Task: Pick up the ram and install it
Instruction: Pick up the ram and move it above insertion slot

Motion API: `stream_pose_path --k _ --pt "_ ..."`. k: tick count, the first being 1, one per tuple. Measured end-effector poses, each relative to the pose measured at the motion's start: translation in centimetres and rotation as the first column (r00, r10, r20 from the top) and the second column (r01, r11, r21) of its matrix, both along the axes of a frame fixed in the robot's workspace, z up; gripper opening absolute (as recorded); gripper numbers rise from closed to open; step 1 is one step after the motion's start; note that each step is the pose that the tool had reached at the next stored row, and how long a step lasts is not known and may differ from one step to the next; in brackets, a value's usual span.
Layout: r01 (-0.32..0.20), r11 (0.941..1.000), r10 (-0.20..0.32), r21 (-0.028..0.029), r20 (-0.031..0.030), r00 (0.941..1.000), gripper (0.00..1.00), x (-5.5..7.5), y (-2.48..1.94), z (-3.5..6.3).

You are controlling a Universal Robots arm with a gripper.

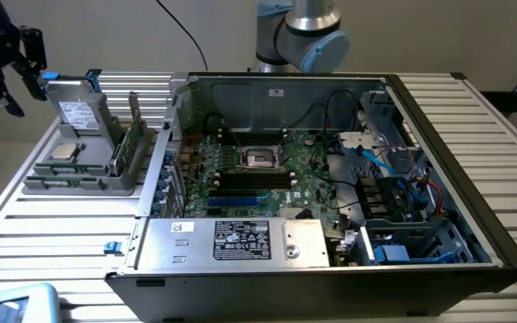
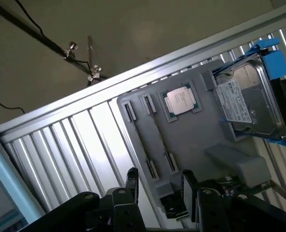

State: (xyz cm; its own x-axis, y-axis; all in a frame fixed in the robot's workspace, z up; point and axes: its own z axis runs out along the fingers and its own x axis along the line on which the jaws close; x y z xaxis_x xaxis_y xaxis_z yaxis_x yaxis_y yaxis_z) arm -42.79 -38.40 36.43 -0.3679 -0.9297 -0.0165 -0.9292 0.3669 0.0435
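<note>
My claw [image 1: 25, 99] hangs empty with its jaws apart, above the grey holder [image 1: 38, 182] on the worktop [image 1: 52, 235], toward the exterior view's left. The ram [image 1: 132, 134] stands on edge in that holder, at the end away from the drive [image 1: 79, 111] and well apart from the claw. The risk I see is a skewed descent: a finger could clip the processor or tip the thin stick, leaving a crooked grip.
</note>
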Motion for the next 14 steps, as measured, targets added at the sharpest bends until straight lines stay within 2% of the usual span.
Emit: stream_pose_path --k 4,7,12,14 --pt "-0.064 0.9980 0.064 -0.0009 0.0096 0.9979 0.49 0.00 0.00 0.01" --pt "-0.111 0.9938 0.111 -0.0018 0.0182 0.9937 0.49 0.00 0.00 0.01" --pt "-0.188 0.9822 0.188 -0.0043 0.0337 0.9816 0.49 0.00 0.00 0.01" --pt "-0.219 0.9757 0.219 -0.0053 0.0373 0.9750 0.49 0.01 0.00 0.00"
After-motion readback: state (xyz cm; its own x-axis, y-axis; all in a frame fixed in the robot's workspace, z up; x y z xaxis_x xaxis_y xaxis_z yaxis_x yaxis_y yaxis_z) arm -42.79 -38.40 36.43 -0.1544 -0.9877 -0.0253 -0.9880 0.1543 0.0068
